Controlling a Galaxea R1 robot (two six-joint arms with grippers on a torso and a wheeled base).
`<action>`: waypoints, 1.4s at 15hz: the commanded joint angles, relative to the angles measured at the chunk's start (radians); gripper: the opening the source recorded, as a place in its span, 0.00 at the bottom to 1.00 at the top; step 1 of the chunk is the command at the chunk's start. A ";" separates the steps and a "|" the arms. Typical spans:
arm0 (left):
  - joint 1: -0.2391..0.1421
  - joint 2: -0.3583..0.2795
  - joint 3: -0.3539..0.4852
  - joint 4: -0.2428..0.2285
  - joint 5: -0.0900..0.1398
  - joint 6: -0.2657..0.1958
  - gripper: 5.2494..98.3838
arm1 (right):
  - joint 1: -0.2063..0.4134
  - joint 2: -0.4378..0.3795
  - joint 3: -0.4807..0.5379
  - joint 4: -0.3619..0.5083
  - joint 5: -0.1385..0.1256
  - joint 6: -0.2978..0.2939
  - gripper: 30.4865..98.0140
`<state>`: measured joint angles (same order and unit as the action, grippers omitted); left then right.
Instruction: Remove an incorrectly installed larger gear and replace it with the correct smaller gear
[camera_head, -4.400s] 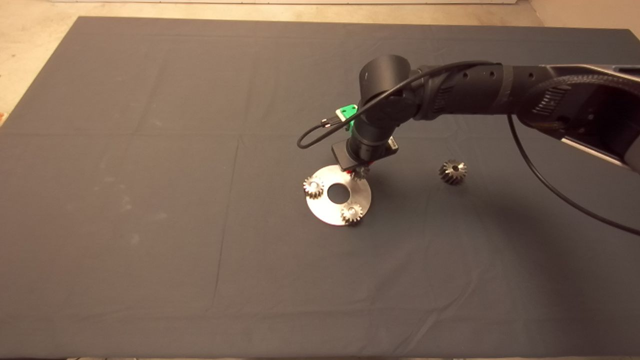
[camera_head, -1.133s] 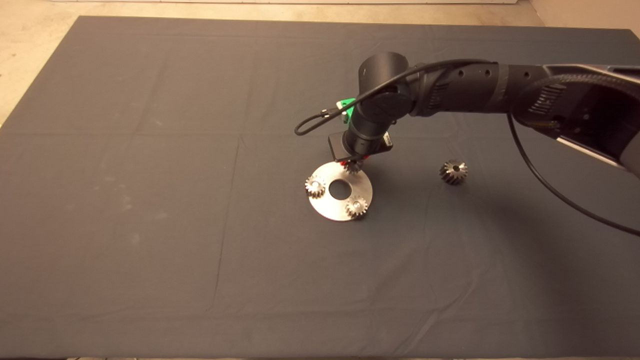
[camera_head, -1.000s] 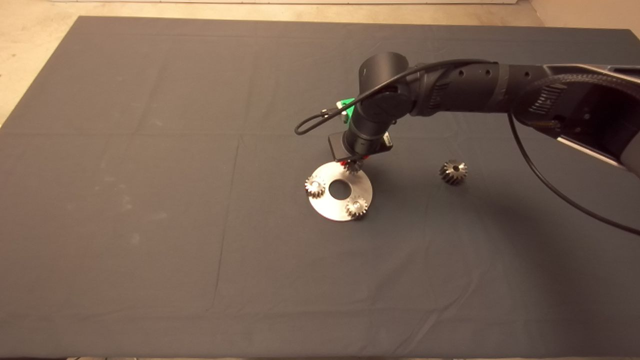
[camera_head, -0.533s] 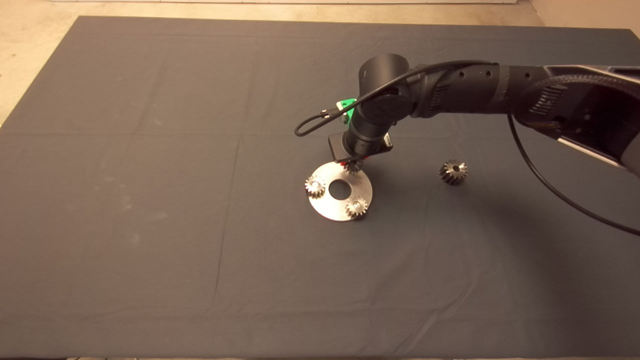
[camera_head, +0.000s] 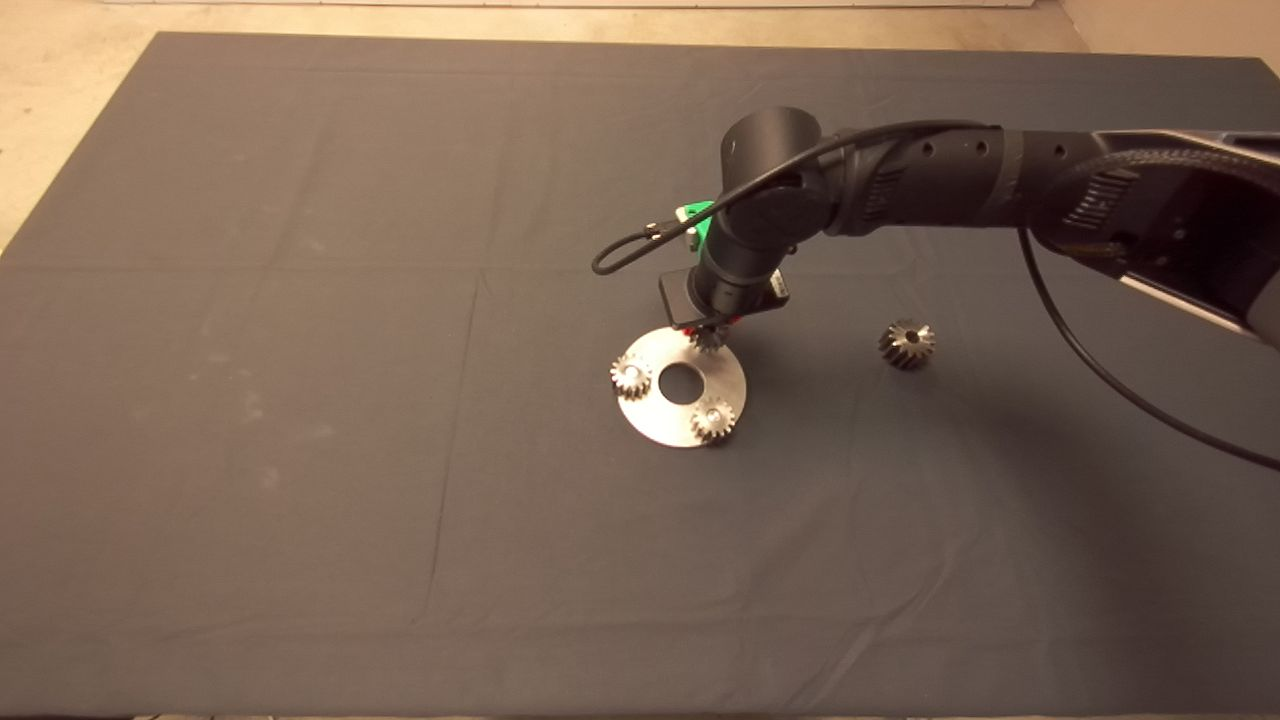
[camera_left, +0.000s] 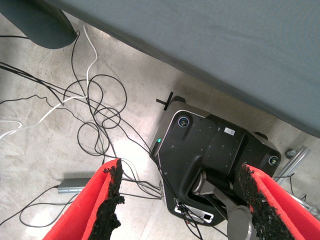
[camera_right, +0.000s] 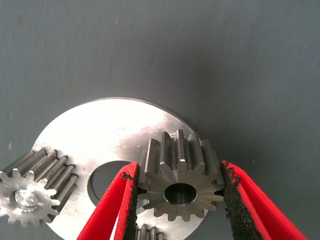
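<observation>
Right gripper (camera_right: 180, 192) narrowed around the smaller gear (camera_right: 179, 182) on the steel disc (camera_right: 107, 132) — both pads at its teeth. Larger gear (camera_head: 906, 344) lies apart on the mat (camera_head: 300, 450). Left gripper (camera_left: 182, 200) parked off the table — fingers wide apart, nothing between them.

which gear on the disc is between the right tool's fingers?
The smaller gear, at the disc's edge under the right tool. Its centre hole is open; the other two gears have filled centres.
</observation>
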<state>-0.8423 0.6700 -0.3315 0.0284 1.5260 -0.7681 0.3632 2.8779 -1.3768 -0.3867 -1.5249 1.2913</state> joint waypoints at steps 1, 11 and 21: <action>0.014 -0.003 0.005 0.013 0.132 0.020 0.58 | 0.014 -0.002 0.047 0.117 -0.133 0.003 0.15; 0.015 -0.005 0.002 0.013 0.132 0.021 0.58 | 0.011 -0.002 0.046 0.117 -0.133 0.003 0.28; 0.015 -0.006 0.002 0.013 0.132 0.024 0.58 | 0.013 -0.002 0.041 0.115 -0.133 0.003 0.28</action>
<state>-0.8423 0.6668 -0.3315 0.0283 1.5260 -0.7504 0.3573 2.8749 -1.3436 -0.3094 -1.5374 1.2911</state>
